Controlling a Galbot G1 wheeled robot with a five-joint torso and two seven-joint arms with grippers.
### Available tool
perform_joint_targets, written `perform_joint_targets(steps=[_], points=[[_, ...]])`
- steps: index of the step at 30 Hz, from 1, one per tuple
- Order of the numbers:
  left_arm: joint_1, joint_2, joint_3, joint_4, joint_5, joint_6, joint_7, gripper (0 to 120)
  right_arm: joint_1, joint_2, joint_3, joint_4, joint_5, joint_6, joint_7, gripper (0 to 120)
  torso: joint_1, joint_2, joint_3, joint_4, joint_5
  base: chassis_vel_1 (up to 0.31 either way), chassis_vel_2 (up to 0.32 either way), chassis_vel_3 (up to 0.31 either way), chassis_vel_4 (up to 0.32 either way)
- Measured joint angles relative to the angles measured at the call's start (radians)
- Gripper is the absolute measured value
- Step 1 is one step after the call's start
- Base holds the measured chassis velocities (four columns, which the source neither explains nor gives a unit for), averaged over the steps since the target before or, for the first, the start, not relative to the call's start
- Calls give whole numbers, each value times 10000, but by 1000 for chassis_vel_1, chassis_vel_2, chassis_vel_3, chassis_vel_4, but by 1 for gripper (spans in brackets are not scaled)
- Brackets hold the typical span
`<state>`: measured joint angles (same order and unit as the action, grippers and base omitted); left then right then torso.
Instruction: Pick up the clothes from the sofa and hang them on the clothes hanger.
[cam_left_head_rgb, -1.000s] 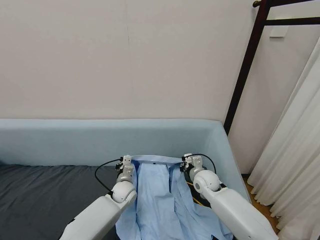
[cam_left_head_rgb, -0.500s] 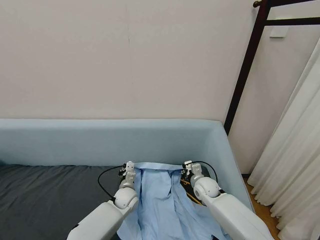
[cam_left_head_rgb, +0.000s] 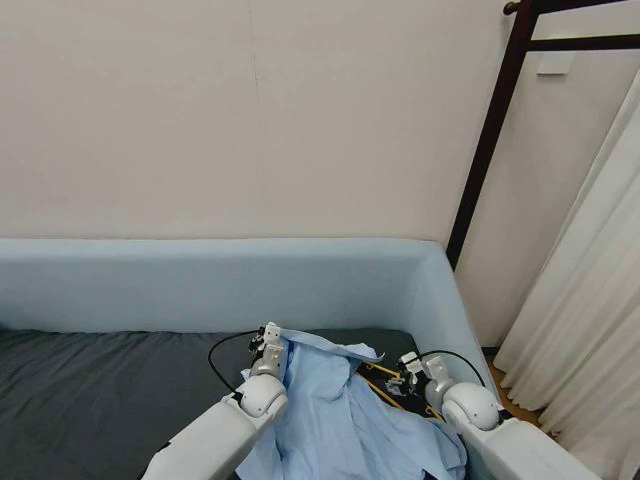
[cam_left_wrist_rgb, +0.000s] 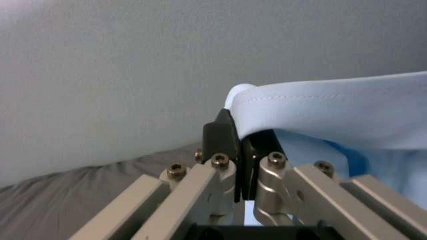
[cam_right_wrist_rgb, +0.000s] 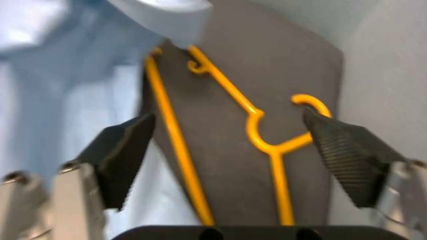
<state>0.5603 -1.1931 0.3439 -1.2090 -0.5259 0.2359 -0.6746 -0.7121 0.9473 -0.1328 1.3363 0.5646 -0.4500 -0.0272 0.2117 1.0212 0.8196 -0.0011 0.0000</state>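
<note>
Shirt (cam_left_head_rgb: 335, 410) lies bunched on the sofa (cam_left_head_rgb: 200, 280) at lower centre, our left gripper (cam_left_head_rgb: 270, 338) pinching its edge, our right gripper (cam_left_head_rgb: 411, 364) spread wide above the yellow hanger (cam_right_wrist_rgb: 257, 125); hanging on the upper-right rack (cam_left_head_rgb: 495, 130) remains.

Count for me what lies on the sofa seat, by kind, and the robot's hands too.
Blue shirt: 1
Yellow hanger: 1
Grippers: 2, the left gripper shut on the shirt, the right gripper open and facing the hanger
Total: 4
</note>
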Motion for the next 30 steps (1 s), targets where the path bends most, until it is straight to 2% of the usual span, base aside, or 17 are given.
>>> perform_joint_targets(steps=[1, 3, 4, 13, 16, 22, 26, 27, 30], points=[[0, 0, 0, 0, 0, 0, 0, 0, 0, 0, 0, 0, 0, 0, 0, 88, 0, 0, 0, 0, 0, 0, 0, 0, 0], [5, 20, 12, -46, 0, 1, -23, 0, 118, 140, 43, -545, -139, 121, -31, 98, 0, -1, 1, 1, 1, 0, 0, 0, 0], [20, 36, 13, -79, 1, 1, -35, 0, 169, 214, 64, -768, -178, 165, -68, 99, 0, 0, 0, 1, 0, 0, 0, 0, 0], [266, 345, 8, -543, -1, -10, -50, 0, 488, 914, 388, -2999, -308, 728, -570, 100, 0, 0, 2, 1, -1, 0, 0, 0, 0], [411, 439, -70, -757, 0, -9, -81, 0, 485, 1048, 619, -3337, -106, 717, -599, 100, 0, 0, 1, -5, -3, 0, 0, 0, 0], [700, 568, -188, -1044, 35, -16, -85, 0, 622, 1321, 870, -4070, 33, 639, -864, 89, 0, 0, 1, 2, -2, 0, 0, 0, 0], [721, 553, -219, -1115, 46, -38, -79, 0, 725, 1539, 980, -4658, -274, 761, -1102, 70, 1, 0, 1, -1, -1, 0, 0, 0, 0], [721, 553, -219, -1115, 46, -38, -79, 0, 725, 1539, 980, -4658, -274, 761, -1102, 70, 1, 0, 1, -1, -1, 0, 0, 0, 0], [734, 579, -250, -1169, 59, -61, -74, 0, 772, 1647, 1112, -5021, -412, 889, -1230, 59, 0, 0, 0, 1, -1, 0, 0, 0, 0]])
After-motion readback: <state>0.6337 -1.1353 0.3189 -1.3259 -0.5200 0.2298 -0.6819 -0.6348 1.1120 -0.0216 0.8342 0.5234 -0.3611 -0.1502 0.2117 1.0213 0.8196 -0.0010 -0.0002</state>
